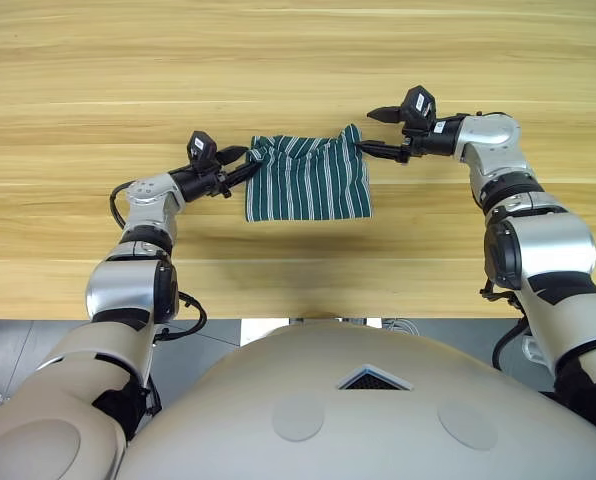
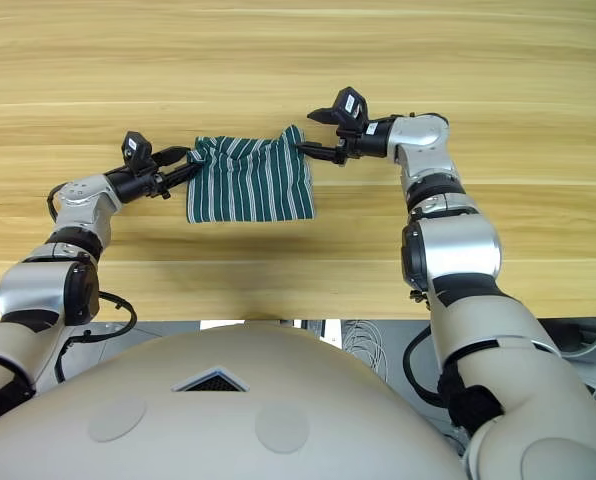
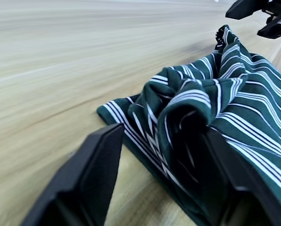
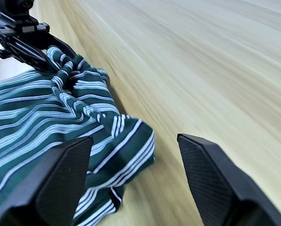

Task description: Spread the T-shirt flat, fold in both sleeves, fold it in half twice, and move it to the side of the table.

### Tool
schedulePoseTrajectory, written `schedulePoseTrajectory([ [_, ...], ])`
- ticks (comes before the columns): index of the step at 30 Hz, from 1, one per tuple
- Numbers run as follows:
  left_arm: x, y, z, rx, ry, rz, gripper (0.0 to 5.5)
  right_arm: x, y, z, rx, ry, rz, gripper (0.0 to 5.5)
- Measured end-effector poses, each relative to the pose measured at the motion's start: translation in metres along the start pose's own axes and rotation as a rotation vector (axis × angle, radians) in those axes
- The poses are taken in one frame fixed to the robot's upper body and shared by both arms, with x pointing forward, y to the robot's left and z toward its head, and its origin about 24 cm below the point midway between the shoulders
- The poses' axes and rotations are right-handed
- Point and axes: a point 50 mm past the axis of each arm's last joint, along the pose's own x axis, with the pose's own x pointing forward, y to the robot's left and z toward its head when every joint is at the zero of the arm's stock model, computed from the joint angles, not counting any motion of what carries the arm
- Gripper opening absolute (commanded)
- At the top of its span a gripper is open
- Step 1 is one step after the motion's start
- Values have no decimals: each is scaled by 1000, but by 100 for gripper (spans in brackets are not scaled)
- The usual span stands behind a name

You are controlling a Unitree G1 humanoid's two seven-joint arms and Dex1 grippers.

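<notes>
Since the left gripper and right gripper sit released at the folded T-shirt, pinching and sliding it aside seems next.

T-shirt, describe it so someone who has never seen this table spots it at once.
On the pale wooden table, look between the left end effector and the right end effector. The T-shirt lies there as a squarish bundle, its far corners at their tips. It alone is cloth: dark green with thin white stripes.
</notes>
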Motion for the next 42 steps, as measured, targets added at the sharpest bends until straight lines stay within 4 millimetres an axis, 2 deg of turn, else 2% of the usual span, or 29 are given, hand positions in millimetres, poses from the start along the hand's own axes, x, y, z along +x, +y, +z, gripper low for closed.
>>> schedulePoseTrajectory([
  [2, -5, 3, 0, 2, -5, 28, 322, -1, 1, 5, -13, -60, 19, 334],
  [5, -31, 16, 0, 8, -44, 121, 376, -1, 1, 21, -66, -223, 50, 334],
  [8, -48, 24, 10, 28, -166, 204, 383, 3, 9, 28, -138, -288, 127, 334],
  [9, -54, 27, 18, 61, -245, 239, 383, 8, 17, 26, -176, -298, 181, 334],
  [15, -74, 23, 39, 183, -521, 390, 383, 50, 59, 10, -288, -138, 366, 334],
  [18, -83, 15, 45, 228, -600, 444, 383, 63, 67, 7, -284, -99, 373, 334],
  [27, -77, 0, 54, 234, -635, 427, 383, 85, 68, -6, -157, 83, 259, 334],
  [31, -74, -3, 55, 231, -638, 422, 383, 85, 62, -13, -116, 167, 177, 334],
  [42, -71, -6, 52, 223, -639, 412, 383, 83, 56, -17, -93, 218, 81, 334],
])
